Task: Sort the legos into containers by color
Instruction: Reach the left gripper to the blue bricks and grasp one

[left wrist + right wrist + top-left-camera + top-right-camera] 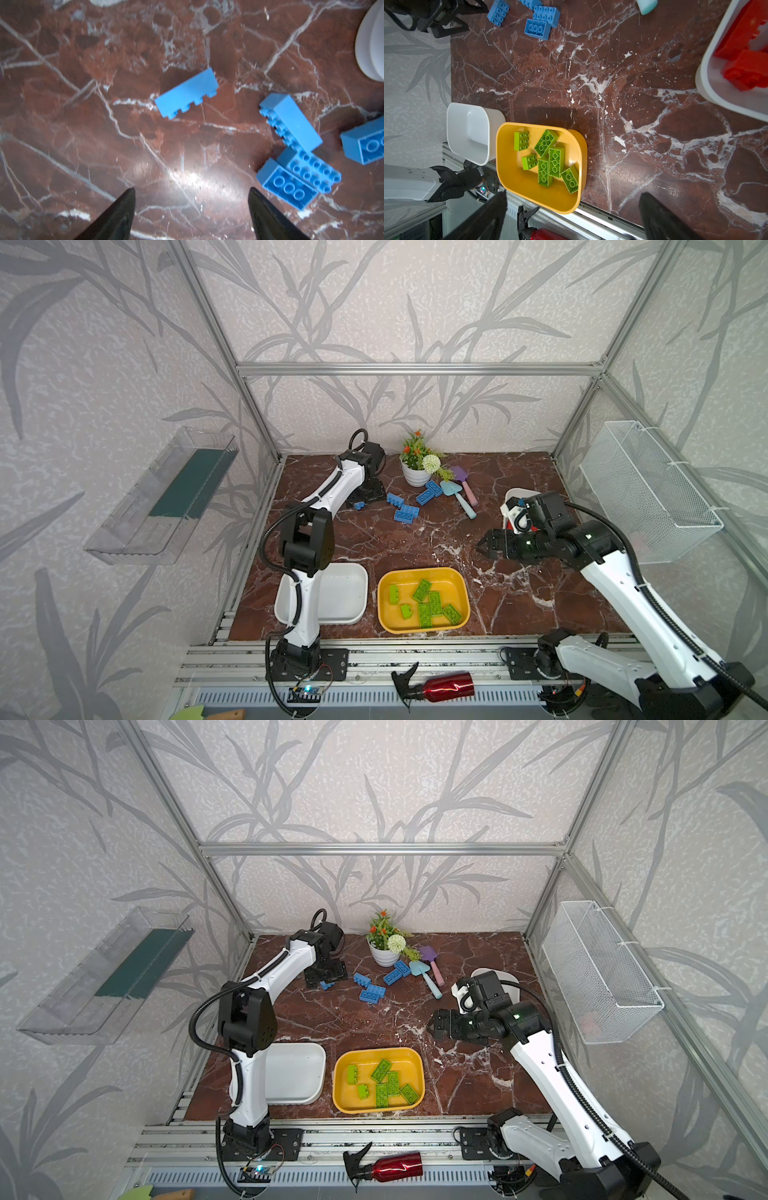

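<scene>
We see two slim robot arms, the left arm (306, 610) and the right arm (636, 605). Each has smooth white shells dotted with small dark holes, and bulky black joint housings (311, 539). A ribbed black cable (262, 545) runs along each. The left gripper (191, 191) and right gripper (573, 193) have black fingers (122, 214) tapering to points.

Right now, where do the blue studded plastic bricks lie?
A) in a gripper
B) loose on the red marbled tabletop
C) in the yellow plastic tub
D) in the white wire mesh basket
B: the blue studded plastic bricks lie on the red marbled tabletop; the yellow plastic tub holds only lime green bricks.
</scene>
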Available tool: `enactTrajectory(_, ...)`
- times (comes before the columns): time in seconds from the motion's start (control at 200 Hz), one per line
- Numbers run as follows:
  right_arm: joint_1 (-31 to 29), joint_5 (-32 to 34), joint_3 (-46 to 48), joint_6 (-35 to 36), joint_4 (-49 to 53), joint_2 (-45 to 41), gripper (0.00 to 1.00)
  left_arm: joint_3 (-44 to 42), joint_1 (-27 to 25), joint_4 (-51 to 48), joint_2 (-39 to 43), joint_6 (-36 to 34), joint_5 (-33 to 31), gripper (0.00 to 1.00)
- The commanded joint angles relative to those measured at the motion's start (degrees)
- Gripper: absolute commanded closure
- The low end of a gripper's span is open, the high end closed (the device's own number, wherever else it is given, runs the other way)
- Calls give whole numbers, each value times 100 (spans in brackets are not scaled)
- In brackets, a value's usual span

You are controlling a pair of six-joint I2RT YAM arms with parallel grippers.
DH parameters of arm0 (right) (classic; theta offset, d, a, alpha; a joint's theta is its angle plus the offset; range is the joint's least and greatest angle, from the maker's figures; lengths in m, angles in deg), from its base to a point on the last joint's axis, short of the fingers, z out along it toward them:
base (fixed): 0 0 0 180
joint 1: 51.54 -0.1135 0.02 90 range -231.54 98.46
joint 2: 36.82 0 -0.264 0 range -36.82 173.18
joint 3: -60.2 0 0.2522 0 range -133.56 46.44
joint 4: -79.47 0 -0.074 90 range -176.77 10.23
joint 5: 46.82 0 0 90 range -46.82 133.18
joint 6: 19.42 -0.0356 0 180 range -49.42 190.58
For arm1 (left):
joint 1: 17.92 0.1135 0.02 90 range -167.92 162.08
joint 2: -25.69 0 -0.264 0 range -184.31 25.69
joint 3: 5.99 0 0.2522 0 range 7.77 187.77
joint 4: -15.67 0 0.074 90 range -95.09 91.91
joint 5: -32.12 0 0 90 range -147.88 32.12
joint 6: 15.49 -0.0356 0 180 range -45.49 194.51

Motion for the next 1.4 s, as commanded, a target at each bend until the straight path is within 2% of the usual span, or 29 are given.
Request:
enactTrajectory(0.0, -30, 81, -331, 152, -43, 225, 1, 795, 67, -392, -483, -964, -365, 17)
enactTrajectory(0.17, -30, 145, -565, 127, 103, 455, 1, 1901, 195, -706, -1278, -1707, -309, 19)
enactTrajectory(0.26, -26, 187, -656, 92, 191, 509, 1, 2159, 247, -783, -1498, -1999, -134, 21)
enactTrajectory(0.49, -29, 354, -695, -36, 307, 466, 1, 1608, 374, -490, -1367, -2429, 244, 26)
enactTrajectory(0.735, -30, 389, -615, -203, 304, 343, 1, 909, 521, -28, -1215, -2523, 652, 27)
enactTrajectory(0.94, -30, 453, -477, -329, 308, 146, 1, 902, 529, 1, -1321, -2470, 619, 34)
enactTrajectory(1.265, -39, 482, -165, -680, 350, -349, 1, 1192, 548, 25, -1430, -2538, 593, 34)
enactTrajectory(1.345, -48, 511, -91, -815, 377, -536, 1, 1264, 548, 3, -1523, -2488, 663, 39)
enactTrajectory(1.395, -48, 545, -36, -894, 416, -661, 1, 1258, 548, 6, -1539, -2450, 700, 46)
